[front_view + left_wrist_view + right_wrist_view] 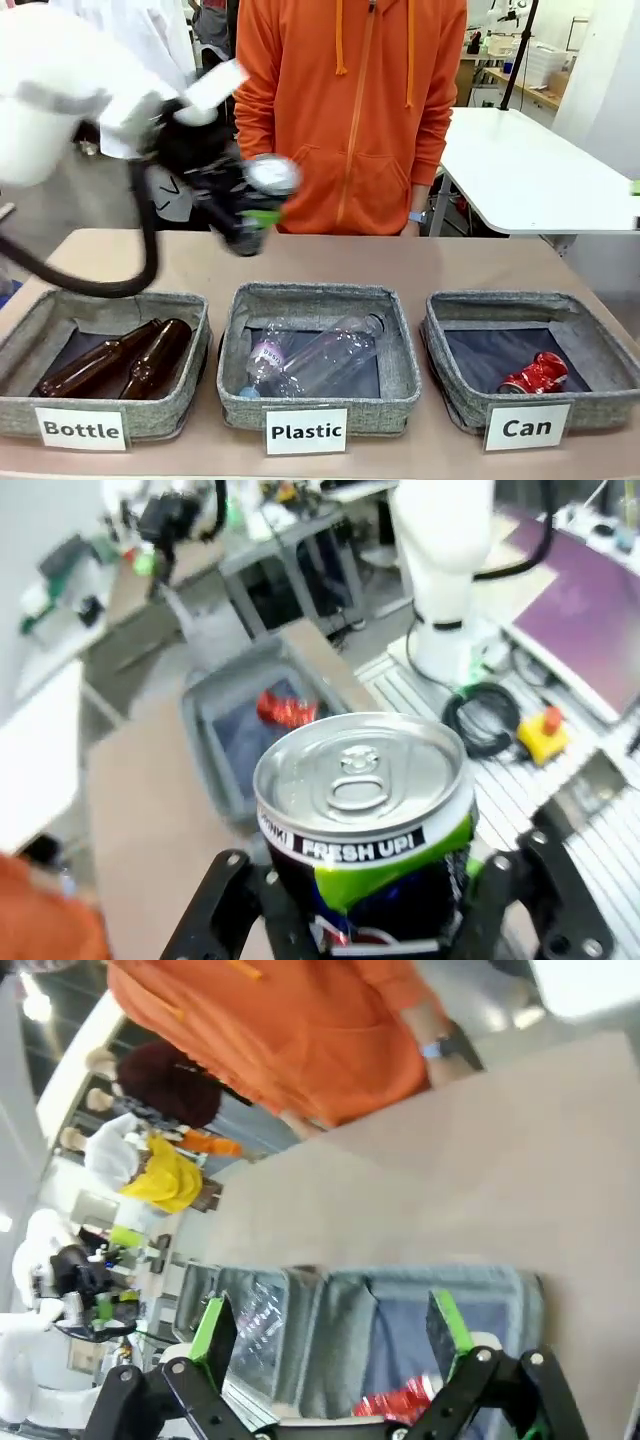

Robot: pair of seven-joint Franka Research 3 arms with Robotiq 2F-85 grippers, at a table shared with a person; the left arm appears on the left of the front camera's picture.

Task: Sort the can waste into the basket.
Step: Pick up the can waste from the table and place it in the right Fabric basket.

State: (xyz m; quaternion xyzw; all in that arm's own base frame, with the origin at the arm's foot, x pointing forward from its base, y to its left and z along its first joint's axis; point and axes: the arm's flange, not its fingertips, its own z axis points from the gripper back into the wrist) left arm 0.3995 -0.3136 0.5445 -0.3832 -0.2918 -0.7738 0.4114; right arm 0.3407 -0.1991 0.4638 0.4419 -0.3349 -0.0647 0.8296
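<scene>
My left gripper (250, 205) is raised above the table's far middle, shut on a dark can (268, 178) with a silver top. The left wrist view shows that can (365, 820) close up between my fingers, with a green and black label. A red dented can (535, 374) lies in the grey basket (455, 390) labelled "Can" at the front right; it is also the red can (284, 708) in the basket (205, 730) below the held one. My right gripper (330, 1345) is open and raised off to the right of the same basket (400, 1305), the red can (400, 1400) between its fingers' lines.
A "Bottle" bin (25, 345) at front left holds two brown glass bottles (120, 358). The middle "Plastic" bin (400, 370) holds clear plastic bottles (315, 358). A person in an orange hoodie (350, 110) stands at the far edge. A white table (530, 170) stands behind on the right.
</scene>
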